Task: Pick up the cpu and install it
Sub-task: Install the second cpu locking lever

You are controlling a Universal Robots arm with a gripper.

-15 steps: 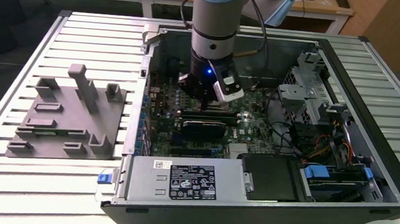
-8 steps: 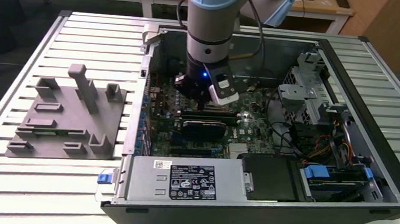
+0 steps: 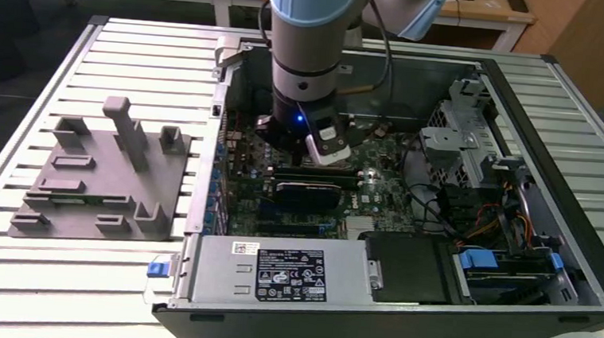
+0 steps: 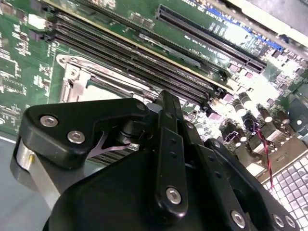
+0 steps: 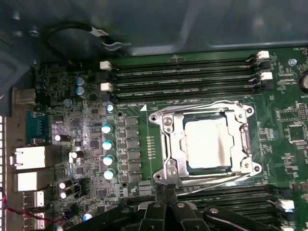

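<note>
The cpu (image 5: 208,143), a small square chip with a pale silver top, lies flat inside the square metal socket frame (image 5: 166,126) on the green motherboard (image 5: 134,144). The frame's thin wire lever (image 5: 226,179) runs along the socket's edge. My gripper (image 5: 166,189) hovers just beside the socket, above the memory slots, with its black fingers pressed together and nothing between them. In the exterior view the gripper (image 3: 330,157) hangs inside the open computer case (image 3: 555,195), over the middle of the board.
A grey fixture (image 3: 99,179) with upright posts stands on the slatted table at the exterior view's left. Inside the case, a power supply (image 3: 279,273), drive cage (image 3: 475,141) and cable bundles (image 3: 490,222) crowd the board. Memory slots (image 5: 183,72) flank the socket.
</note>
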